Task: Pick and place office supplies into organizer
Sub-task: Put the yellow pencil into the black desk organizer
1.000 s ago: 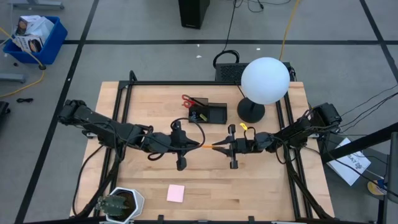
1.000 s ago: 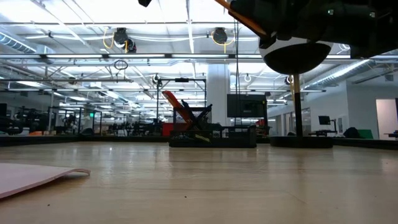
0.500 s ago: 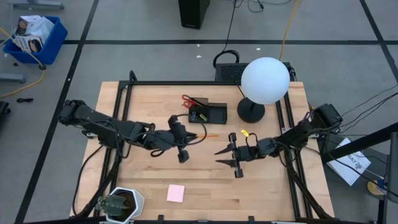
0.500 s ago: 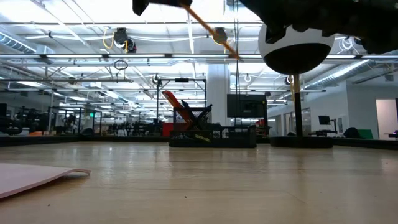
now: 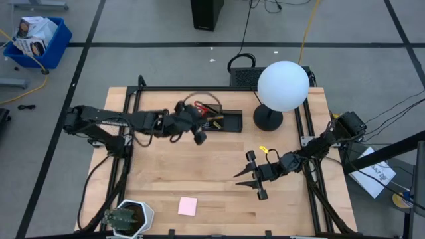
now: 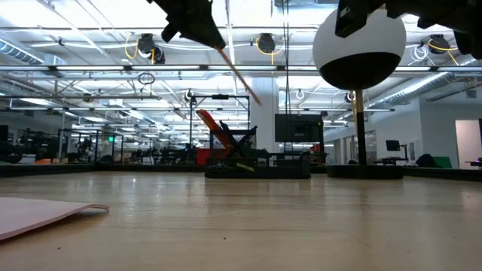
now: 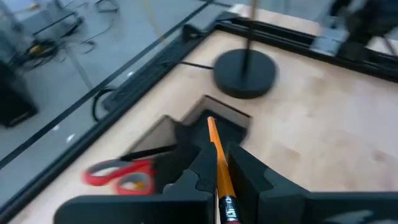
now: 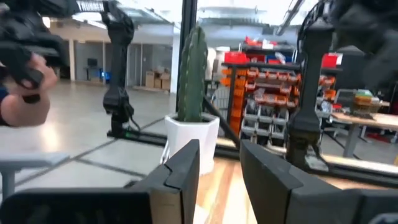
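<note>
Spreading across the middle is the wooden table (image 5: pixel 219 192), with the round lamp (image 5: pixel 282 86) at its far right and the black organizer (image 5: pixel 224 121) at the far middle, red-handled scissors (image 7: pixel 118 176) standing in its back section. Over that organizer hovers the left gripper (image 7: pixel 217 177), pinched tight on an orange pencil (image 7: pixel 216 155) tilted down toward the tray. Toward the near right, the right gripper (image 8: pixel 219 165) hangs parted and empty, well apart from the pink sticky-note pad (image 5: pixel 187 206) by the near edge.
</note>
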You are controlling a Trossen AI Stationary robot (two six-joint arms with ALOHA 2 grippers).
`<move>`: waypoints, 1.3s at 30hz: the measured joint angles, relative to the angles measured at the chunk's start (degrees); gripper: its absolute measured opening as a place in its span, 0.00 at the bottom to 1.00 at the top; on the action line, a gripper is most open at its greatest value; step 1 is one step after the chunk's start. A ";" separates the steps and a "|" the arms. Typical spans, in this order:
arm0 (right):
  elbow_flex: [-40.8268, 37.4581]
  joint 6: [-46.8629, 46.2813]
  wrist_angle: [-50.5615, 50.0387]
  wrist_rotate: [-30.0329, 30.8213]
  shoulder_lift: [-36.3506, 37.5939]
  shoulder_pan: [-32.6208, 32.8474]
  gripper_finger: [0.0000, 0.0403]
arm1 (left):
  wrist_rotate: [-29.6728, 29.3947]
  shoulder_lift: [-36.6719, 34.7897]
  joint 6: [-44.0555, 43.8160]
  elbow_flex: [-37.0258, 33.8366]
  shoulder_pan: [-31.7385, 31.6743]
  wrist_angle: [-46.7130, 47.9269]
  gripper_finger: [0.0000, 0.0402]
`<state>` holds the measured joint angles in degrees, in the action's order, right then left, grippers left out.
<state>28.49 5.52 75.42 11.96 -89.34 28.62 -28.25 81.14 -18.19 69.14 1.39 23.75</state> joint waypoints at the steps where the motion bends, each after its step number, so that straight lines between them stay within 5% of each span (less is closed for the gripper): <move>1: 0.00 0.07 0.51 -0.02 0.00 0.00 0.27 | 0.19 0.00 -0.62 1.05 -1.19 1.64 0.05; 19: 0.00 1.66 3.43 0.20 0.00 -0.50 0.26 | 18.54 4.71 -1.45 16.36 -18.91 16.66 0.05; 39: 0.00 2.49 3.69 0.18 0.02 -0.51 0.26 | 23.58 18.41 -0.44 17.75 -23.05 19.68 0.07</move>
<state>28.49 8.01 79.11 12.14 -89.32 28.11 -4.67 99.55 -18.63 86.89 -21.66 43.42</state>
